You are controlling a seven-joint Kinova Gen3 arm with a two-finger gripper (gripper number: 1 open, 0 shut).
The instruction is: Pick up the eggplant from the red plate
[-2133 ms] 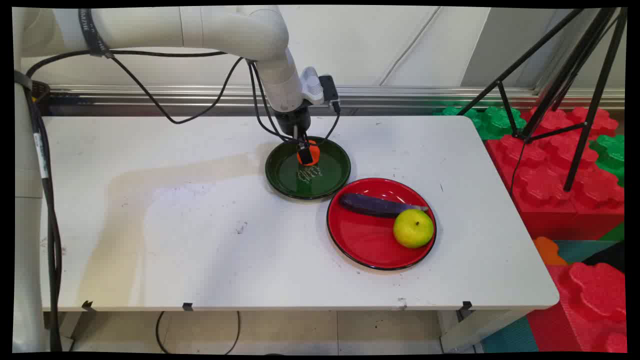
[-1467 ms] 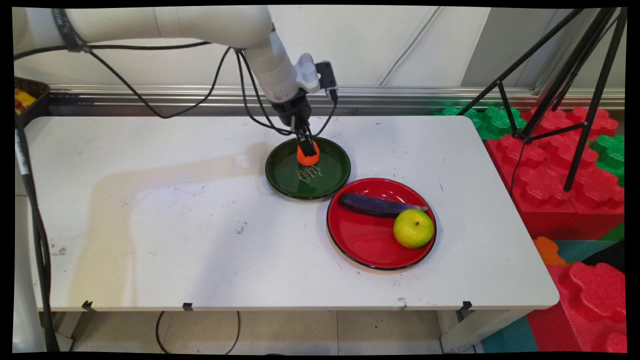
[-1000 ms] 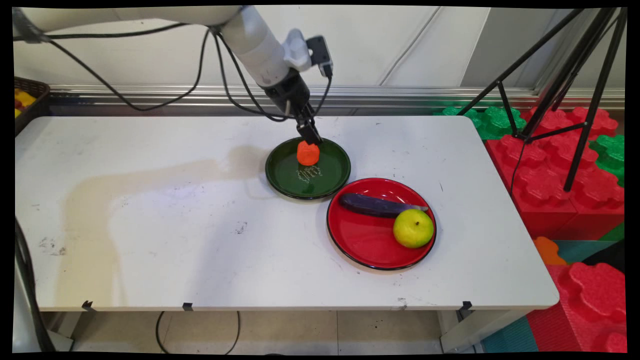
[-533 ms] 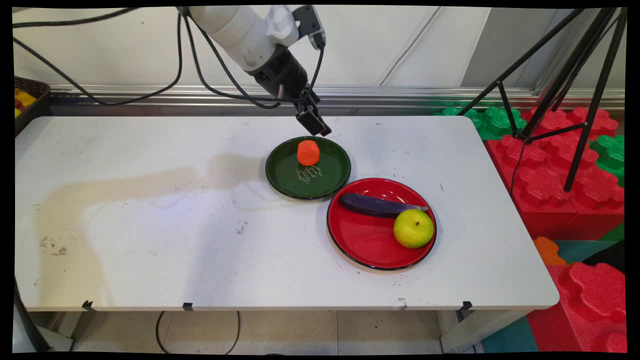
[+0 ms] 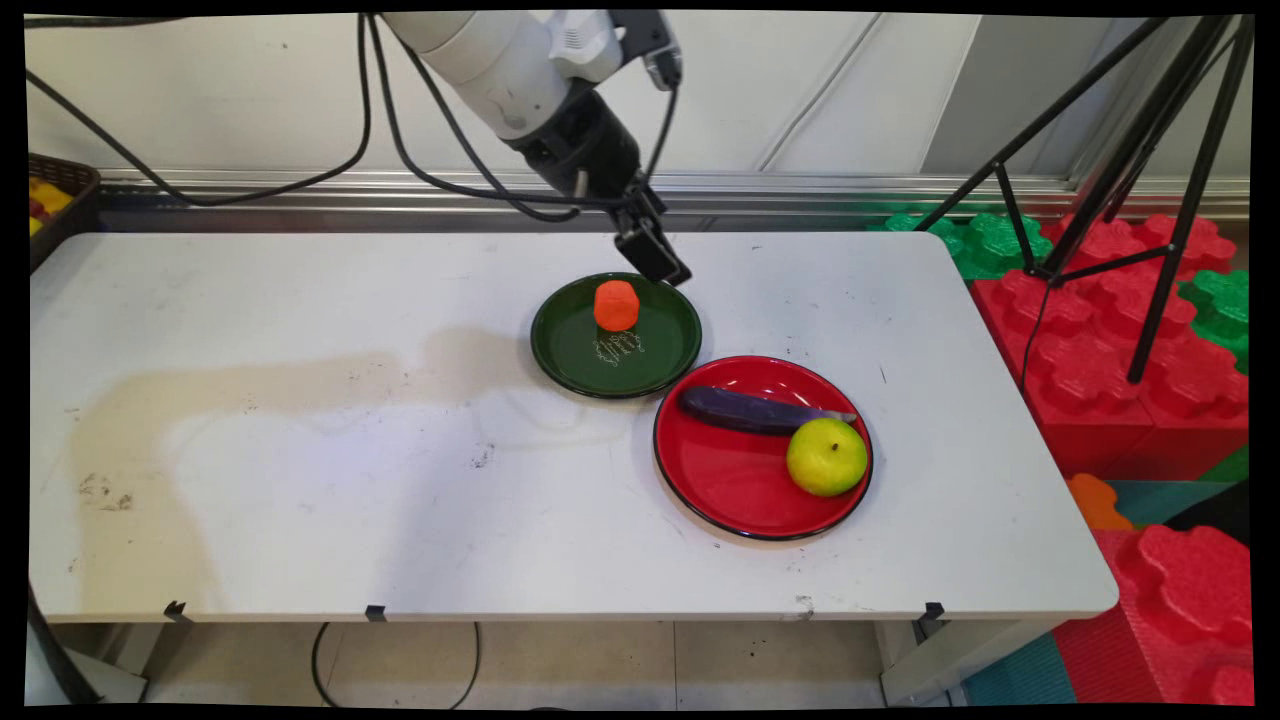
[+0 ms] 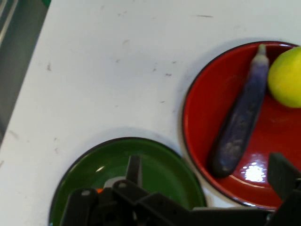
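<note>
The jaws [image 5: 662, 268] are hanging empty in the air above the far right rim of the dark green plate [image 5: 570, 350], tilted down and to the right from the white arm [image 5: 490, 55]. In the hand view two black fingers are showing well apart, one [image 6: 134, 169] over the green plate [image 6: 89, 174] and the other [image 6: 282, 174] over the red plate [image 6: 207, 103], so the jaws are standing released and gripping nothing.

An orange stub, perhaps a carrot piece [image 5: 616, 305], is sitting upright on the far half of the green plate, apart from the jaws and just to their lower left in the main view. The green plate is resting near the middle of the white desk [image 5: 350, 450].

Just beside it, toward the near right, the red plate [image 5: 720, 480] is carrying a dark purple eggplant [image 5: 750, 411] lying across its far part and a yellow-green apple-like fruit [image 5: 826, 457] touching the eggplant's right end.

Black cables [image 5: 400, 150] are drooping from the arm. A basket [image 5: 50, 200] is showing at the desk's far left, a black tripod [image 5: 1140, 180] is standing to the right, and red and green foam blocks [image 5: 1100, 370] are lying under it.
</note>
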